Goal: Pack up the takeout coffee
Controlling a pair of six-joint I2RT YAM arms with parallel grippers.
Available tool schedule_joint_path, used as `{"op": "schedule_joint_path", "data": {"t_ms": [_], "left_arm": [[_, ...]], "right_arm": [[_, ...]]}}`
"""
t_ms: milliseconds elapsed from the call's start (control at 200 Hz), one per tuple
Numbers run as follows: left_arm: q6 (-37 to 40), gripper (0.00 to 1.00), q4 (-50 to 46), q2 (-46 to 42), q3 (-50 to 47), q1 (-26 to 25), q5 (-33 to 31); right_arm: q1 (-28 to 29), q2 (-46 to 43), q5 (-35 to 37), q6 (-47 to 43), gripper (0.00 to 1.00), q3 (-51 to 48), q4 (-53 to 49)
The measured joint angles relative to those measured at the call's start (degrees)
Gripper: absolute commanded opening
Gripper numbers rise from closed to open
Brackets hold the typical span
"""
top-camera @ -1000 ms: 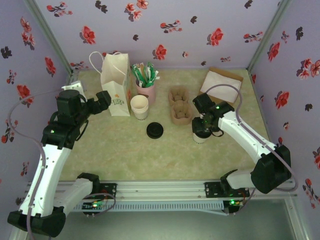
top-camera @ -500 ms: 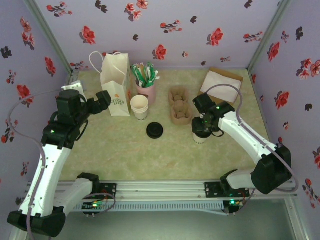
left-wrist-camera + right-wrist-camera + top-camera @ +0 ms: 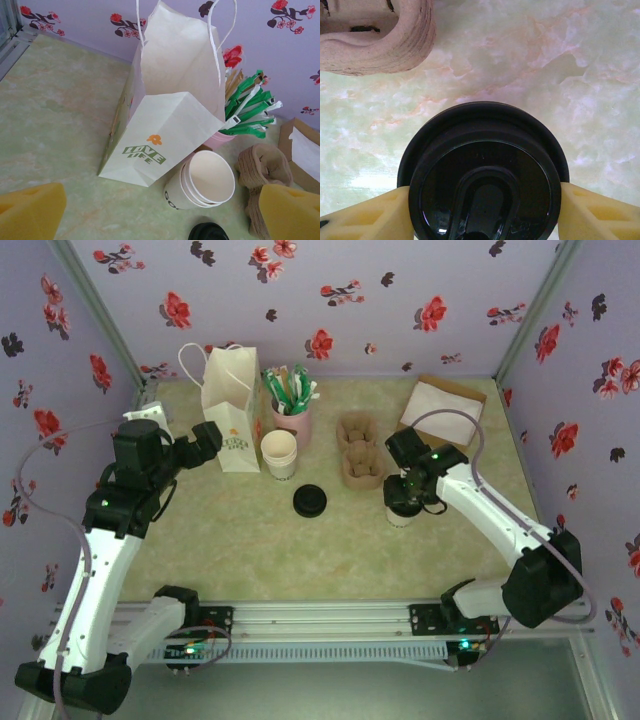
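Takeout coffee (image 3: 482,150), one, clamped in right tool (image 3: 485,212), left tool (image 3: 160,212) apart, one carrier (image 3: 358,450), one loose lid (image 3: 310,501).

One white paper bag (image 3: 232,405) is counted; one brown pulp carrier (image 3: 359,450); one loose round black lid (image 3: 310,501); one black-lidded cream paper cup (image 3: 482,170).

- The back wall (image 3: 400,300) and side walls (image 3: 590,390) wear lilac wallpaper scattered with red and dark flower prints.
- Two grey strips (image 3: 97,315) run down the back corners.
- The tabletop (image 3: 250,550) is pale green-cream marbling, evenly lit.
- An aluminium rail (image 3: 320,617) lines its near edge.
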Motion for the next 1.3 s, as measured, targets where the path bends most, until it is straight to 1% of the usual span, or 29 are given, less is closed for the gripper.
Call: {"op": "schedule_joint_path", "data": {"t_ms": [425, 625, 970, 1300], "left_arm": [[0.0, 1.0, 0.0, 0.0, 0.0, 0.0, 0.0], [0.0, 1.0, 0.0, 0.0, 0.0, 0.0, 0.0], [0.0, 1.0, 0.0, 0.3, 0.0, 0.1, 0.4], [0.0, 1.0, 0.0, 0.5, 0.0, 0.1, 0.6]], "right_arm": [[0.2, 0.1, 1.4, 0.5, 0.66, -1.1, 1.3], [0.3, -0.6, 2.0, 1.4, 0.65, -2.7, 3.4], [0.5, -0.6, 5.3, 2.8, 0.64, -4.9, 8.0], [0.6, -0.9, 6.4, 4.4, 0.62, -6.7, 11.9]]}}
